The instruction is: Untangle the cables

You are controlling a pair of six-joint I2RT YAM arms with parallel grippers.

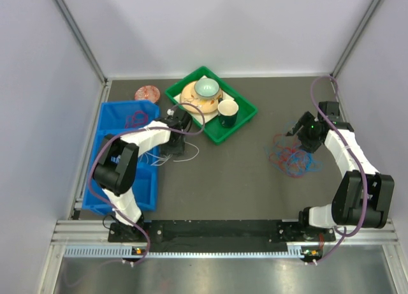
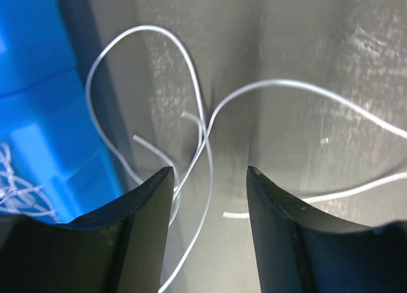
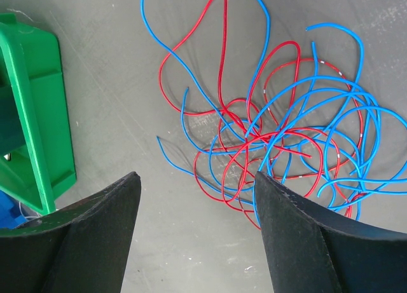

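While my left gripper (image 2: 210,175) hangs low over the table (image 2: 305,39), its fingers stand apart, unclenched. Strands of the white cable (image 2: 286,82) run between them, and the blue bin (image 2: 38,58) lies at 9 o'clock. My right gripper (image 3: 196,178) is likewise released and holds nothing. The red cable (image 3: 222,45) and the blue cable (image 3: 266,26) lie tangled together on the table from 12 to 3 o'clock of its fingers. The green tray (image 3: 38,102) sits at 9 o'clock.
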